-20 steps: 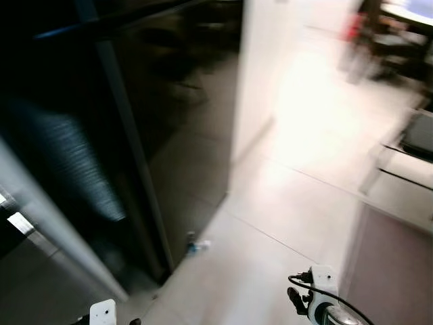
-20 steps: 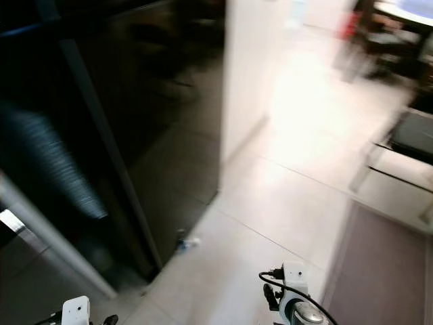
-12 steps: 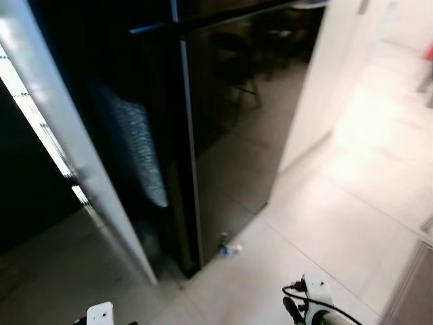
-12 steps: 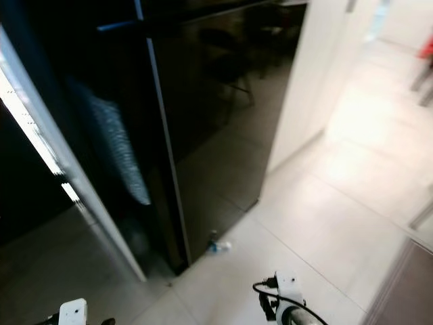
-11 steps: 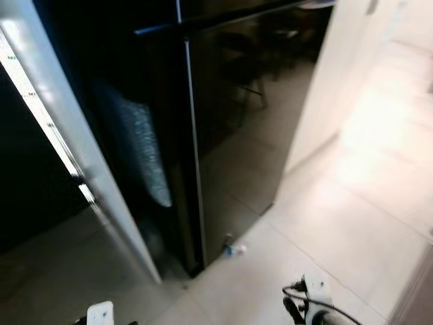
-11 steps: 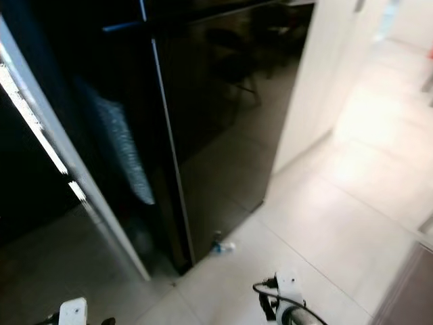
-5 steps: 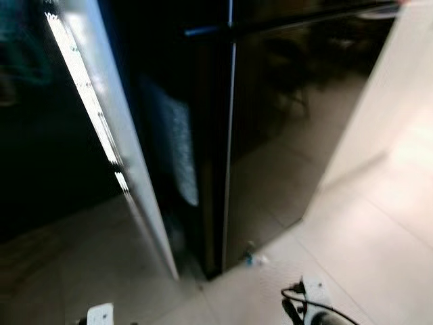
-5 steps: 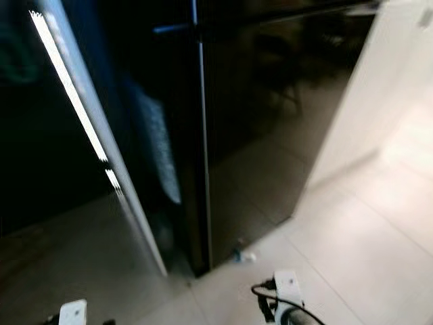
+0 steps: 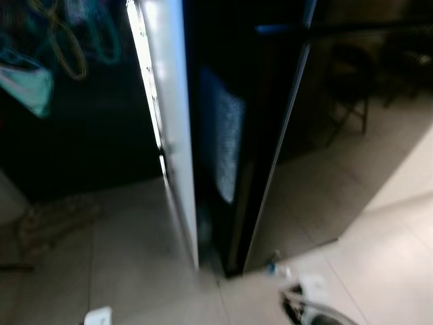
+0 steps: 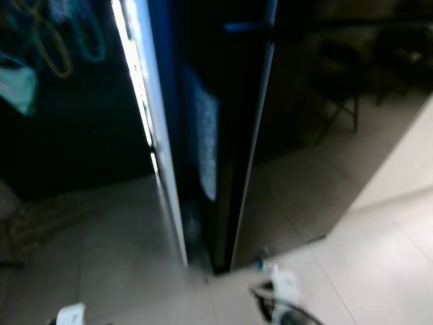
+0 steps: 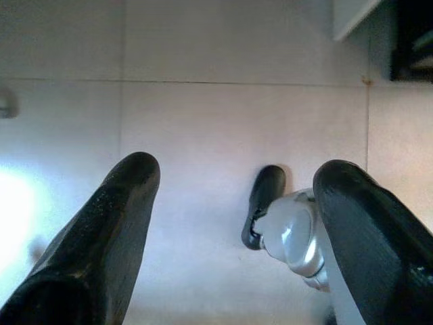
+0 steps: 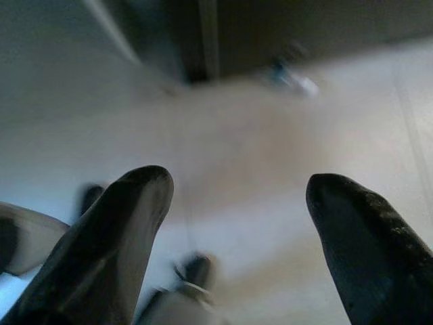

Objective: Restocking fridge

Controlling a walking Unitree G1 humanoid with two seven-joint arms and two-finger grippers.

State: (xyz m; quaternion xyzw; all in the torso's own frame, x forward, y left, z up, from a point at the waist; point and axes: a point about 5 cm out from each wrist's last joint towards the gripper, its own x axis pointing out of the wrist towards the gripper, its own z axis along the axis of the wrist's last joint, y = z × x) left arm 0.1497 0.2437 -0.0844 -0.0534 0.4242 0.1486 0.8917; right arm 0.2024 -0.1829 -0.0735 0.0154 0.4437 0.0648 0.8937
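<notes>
A tall black glossy fridge (image 9: 325, 169) stands ahead on the right. Its door (image 9: 169, 135) stands ajar with the pale, lit edge facing me, and the gap behind it is dark. Nothing of the inside can be made out. Both arms hang low. My left gripper (image 11: 237, 172) is open over bare floor tiles, with nothing between its fingers. My right gripper (image 12: 237, 183) is open too, pointing at the floor near the fridge's foot. The head views are blurred.
A small bottle-like thing (image 9: 274, 267) lies on the floor at the fridge's foot, seen as a blur (image 12: 291, 78) in the right wrist view. Left of the door is a dark surface with teal and yellow marks (image 9: 27, 81). A tangled heap (image 9: 54, 217) lies on the floor there.
The whole picture has swung to the left: the fridge now sits to the right and the bright hallway has left the view. Both arms still hang low.
</notes>
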